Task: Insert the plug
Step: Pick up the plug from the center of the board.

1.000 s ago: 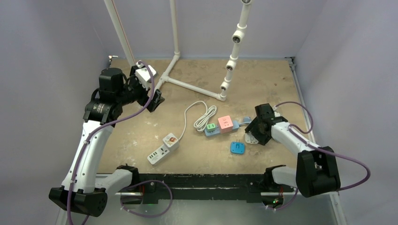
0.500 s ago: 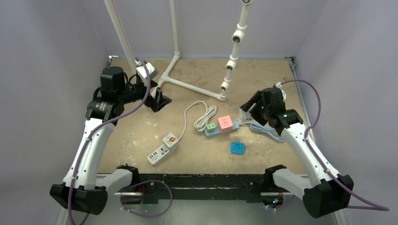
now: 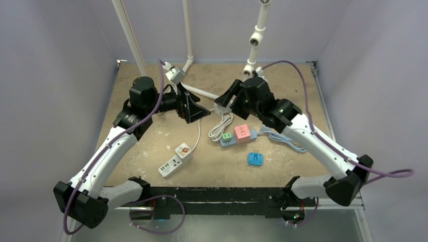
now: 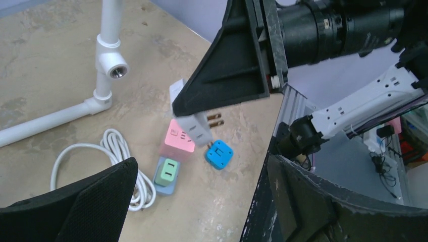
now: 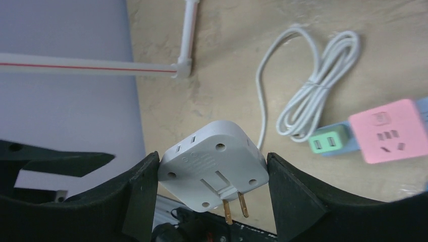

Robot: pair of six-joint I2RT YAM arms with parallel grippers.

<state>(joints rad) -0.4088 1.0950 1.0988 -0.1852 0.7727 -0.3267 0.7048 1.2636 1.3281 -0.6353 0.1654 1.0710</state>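
White plug (image 5: 214, 164) is gripped by its sides in the right tool (image 3: 226, 99), likely keeping its prongs (image 5: 233, 207) free for insertion; left tool (image 3: 195, 108) gapes wide, empty.

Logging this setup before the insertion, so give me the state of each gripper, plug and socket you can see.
right gripper, shut on white plug
white plug, held in the air, prongs bare
left gripper, open, empty
power strip, lying flat, nothing plugged in
white cable, coiled
blue adapter, lying loose, unplugged

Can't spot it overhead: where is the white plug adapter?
In the top view, the right gripper holds the white plug adapter raised mid-table, near the coiled white cable, opposite the left gripper.
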